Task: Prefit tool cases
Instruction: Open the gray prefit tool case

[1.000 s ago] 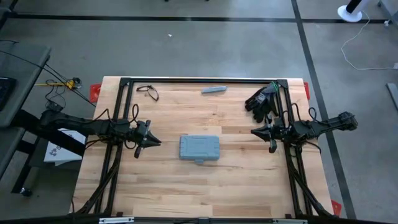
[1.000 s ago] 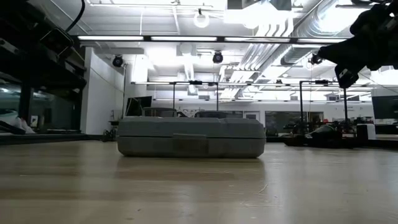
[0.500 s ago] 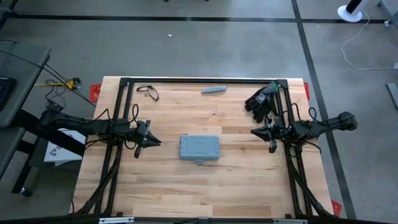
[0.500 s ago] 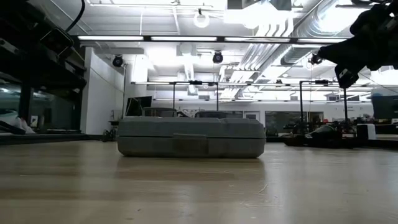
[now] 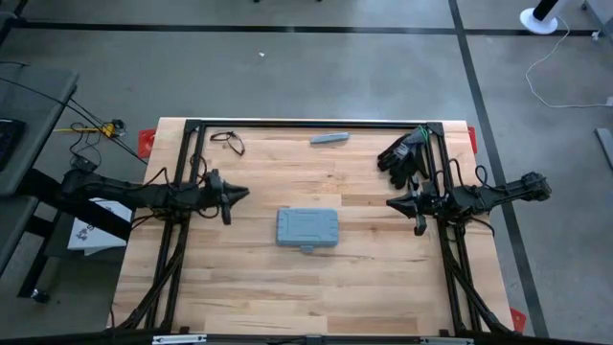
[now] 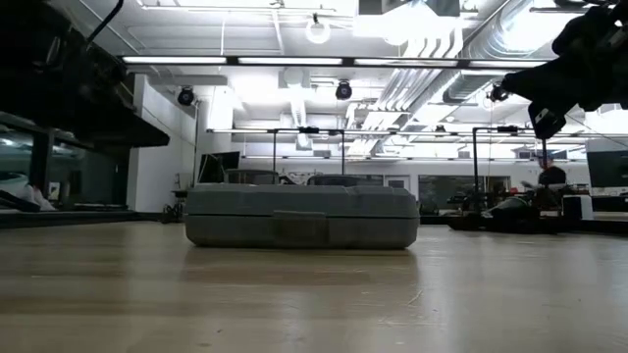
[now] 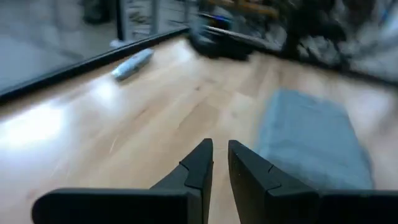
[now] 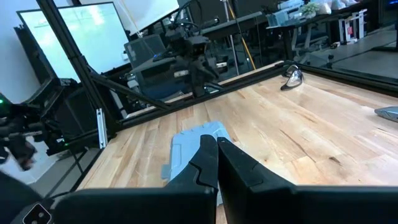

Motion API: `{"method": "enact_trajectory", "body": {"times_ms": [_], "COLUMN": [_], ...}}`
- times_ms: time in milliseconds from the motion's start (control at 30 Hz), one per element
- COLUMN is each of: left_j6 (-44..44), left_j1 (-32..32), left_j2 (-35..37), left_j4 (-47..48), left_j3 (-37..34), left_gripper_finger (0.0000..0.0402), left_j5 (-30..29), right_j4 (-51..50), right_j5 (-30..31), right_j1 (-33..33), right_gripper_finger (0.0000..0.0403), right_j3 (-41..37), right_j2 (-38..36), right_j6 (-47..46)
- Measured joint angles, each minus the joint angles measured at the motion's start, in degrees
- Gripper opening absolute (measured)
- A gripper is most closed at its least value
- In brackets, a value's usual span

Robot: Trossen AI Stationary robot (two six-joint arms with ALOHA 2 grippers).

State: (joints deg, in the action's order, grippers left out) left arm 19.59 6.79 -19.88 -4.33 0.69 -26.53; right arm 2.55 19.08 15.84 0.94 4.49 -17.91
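1. The tool case (image 5: pixel 307 229) lies shut and flat at the centre of the frame on the counter (image 5: pixel 268 287), latch tab toward the lower edge.
2. The left gripper (image 5: pixel 239 193), fingers nearly together on nothing, hovers up-left of it; a skewed approach could shove the case (it looks free to slide).
3. The right gripper (image 5: pixel 392 202), pressed together, waits at right, well apart.
4. Black gloves (image 5: pixel 402 153) lie upper right.

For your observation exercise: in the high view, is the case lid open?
No, the case lies shut and flat on the table, with neither claw touching it.
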Motion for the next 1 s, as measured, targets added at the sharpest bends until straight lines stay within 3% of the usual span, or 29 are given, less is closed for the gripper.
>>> {"method": "enact_trajectory", "body": {"times_ms": [133, 267, 400, 567, 667, 767, 900, 1000], "left_j6": [20.5, 31.6, 33.8, 34.3, 36.1, 37.6, 37.3, 34.7], "left_j1": [0.0, -0.1, -1.3, -3.9, -5.3, -6.4, -8.1, -8.8], "left_j2": [0.0, 0.0, 0.0, 0.0, 0.0, 0.0, -0.1, -1.2], "left_j4": [-8.7, -17.0, -24.1, -27.2, -30.1, -32.2, -33.7, -31.5], "left_j3": [0.0, 0.0, 0.0, 0.0, 0.0, 0.0, 1.3, 6.2], "left_gripper_finger": [0.0044, 0.0044, 0.0044, 0.0044, 0.0044, 0.0044, 0.0044, 0.0044], "left_j5": [-1.7, -12.2, -19.0, -20.3, -18.5, -12.8, -3.2, 2.8], "right_j4": [0.1, 1.6, 4.2, 8.4, 12.7, 15.2, 18.4, 23.0], "right_j5": [2.2, 7.9, 9.9, 15.1, 20.3, 21.3, 22.8, 20.3], "right_j1": [-0.2, -0.9, -1.7, -3.2, -4.1, -4.9, -6.2, -6.8], "right_gripper_finger": [0.0000, 0.0000, 0.0000, 0.0000, 0.0000, 0.0000, 0.0000, 0.0000], "right_j3": [0.0, 0.0, 0.0, 0.0, 0.0, 0.0, 0.0, 0.0], "right_j2": [0.0, 0.0, 0.0, 0.0, 0.0, 0.0, 0.0, 0.0], "right_j6": [0.0, -1.6, -10.5, -24.1, -33.1, -41.0, -42.6, -39.2]}}
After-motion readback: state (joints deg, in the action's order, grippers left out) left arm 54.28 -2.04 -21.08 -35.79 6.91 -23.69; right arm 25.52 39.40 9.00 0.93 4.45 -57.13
